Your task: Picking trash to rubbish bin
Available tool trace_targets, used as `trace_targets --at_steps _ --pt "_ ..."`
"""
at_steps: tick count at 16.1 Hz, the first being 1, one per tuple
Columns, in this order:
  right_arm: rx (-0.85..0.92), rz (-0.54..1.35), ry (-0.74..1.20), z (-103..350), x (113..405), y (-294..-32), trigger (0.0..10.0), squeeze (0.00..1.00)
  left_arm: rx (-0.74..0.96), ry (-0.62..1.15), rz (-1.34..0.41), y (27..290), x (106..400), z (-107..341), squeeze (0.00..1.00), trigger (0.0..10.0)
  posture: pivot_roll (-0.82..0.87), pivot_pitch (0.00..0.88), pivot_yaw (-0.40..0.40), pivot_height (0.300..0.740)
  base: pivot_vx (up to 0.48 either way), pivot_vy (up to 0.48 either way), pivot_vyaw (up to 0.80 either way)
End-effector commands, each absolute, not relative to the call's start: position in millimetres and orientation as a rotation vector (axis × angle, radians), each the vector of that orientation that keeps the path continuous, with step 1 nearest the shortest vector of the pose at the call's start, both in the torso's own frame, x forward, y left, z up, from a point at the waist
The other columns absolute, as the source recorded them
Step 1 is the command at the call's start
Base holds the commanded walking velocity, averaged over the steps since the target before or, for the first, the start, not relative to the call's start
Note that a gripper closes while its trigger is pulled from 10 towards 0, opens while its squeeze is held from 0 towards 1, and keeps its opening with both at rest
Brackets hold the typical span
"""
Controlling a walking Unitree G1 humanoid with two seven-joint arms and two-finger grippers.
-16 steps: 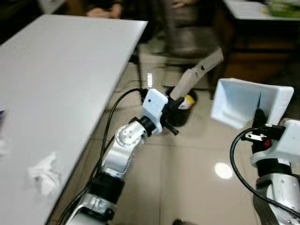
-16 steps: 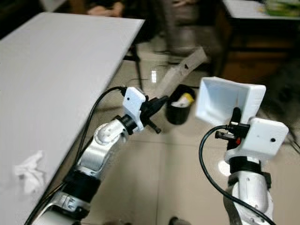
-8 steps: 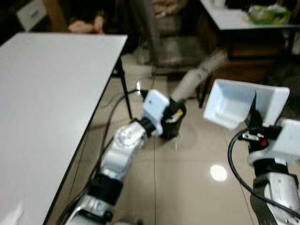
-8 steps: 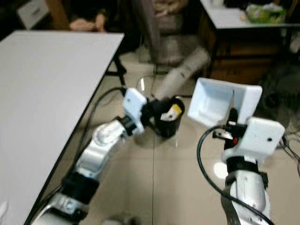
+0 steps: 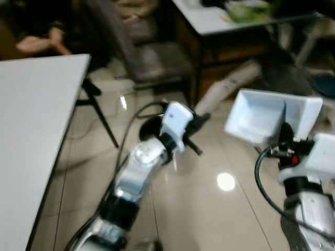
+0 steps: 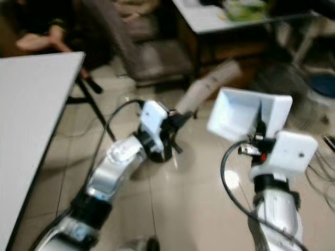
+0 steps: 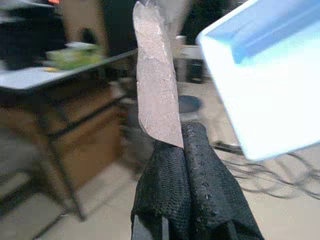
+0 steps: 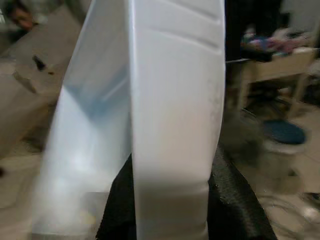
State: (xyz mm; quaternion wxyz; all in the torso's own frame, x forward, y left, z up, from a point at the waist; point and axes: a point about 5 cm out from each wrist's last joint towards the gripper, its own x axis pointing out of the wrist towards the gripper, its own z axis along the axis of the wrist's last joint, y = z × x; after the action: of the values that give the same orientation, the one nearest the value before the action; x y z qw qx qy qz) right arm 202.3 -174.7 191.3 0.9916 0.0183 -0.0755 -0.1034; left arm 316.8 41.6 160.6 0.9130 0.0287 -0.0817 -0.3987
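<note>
Two pieces of trash are held, one per gripper. The cardboard strip point(image 5: 226, 90), brown and long, sits upper centre of the left eye view, slanting up to the right from the left gripper point(image 5: 196, 119), whose fingers point(image 7: 192, 180) are clamped flat on its lower end. The white tray point(image 5: 269, 115) sits at centre right, tilted with its hollow facing left; the right gripper point(image 5: 285, 137) pinches one wall of the tray from below, fingers point(image 8: 235, 200) closed against either side of that wall. Strip and tray are near each other but apart.

The bin point(image 5: 149, 125), black and round, stands on the tiled floor point(image 5: 209, 209) at frame centre, largely covered by the left arm point(image 5: 141, 172); its contents cannot be told. A white worktop point(image 5: 26, 130) fills the left edge. A second worktop point(image 5: 209, 18) at upper centre-right carries a green bundle point(image 5: 250, 9). A person's hand point(image 5: 39, 44) rests at the upper left, next to a grey chair point(image 5: 152, 57).
</note>
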Motion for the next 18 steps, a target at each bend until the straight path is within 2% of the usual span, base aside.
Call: trace_targets --at_steps 1,3,8,18 --pt "0.022 -0.21 -0.171 195.3 199.0 -175.7 10.0 0.0 0.059 -0.167 -0.829 39.9 316.3 160.9 0.0 10.0 0.02 0.125 0.044 0.74 0.454 0.0 0.0" --pt "0.007 -0.205 -0.176 196.2 199.7 -175.4 10.0 0.0 0.063 -0.166 -0.828 39.5 316.7 160.7 0.0 10.0 0.02 0.123 0.047 0.74 0.456 0.0 0.0" --pt "0.0 -0.196 -0.18 196.4 201.1 -172.4 10.0 0.0 0.072 -0.164 -0.829 40.7 317.5 160.4 0.0 10.0 0.02 0.12 0.05 0.74 0.455 0.0 0.74" --pt "-0.002 -0.193 -0.176 195.0 201.9 -170.8 10.0 0.0 0.083 -0.162 -0.841 40.1 317.3 159.2 0.0 10.0 0.02 0.121 0.053 0.74 0.458 0.0 0.0"
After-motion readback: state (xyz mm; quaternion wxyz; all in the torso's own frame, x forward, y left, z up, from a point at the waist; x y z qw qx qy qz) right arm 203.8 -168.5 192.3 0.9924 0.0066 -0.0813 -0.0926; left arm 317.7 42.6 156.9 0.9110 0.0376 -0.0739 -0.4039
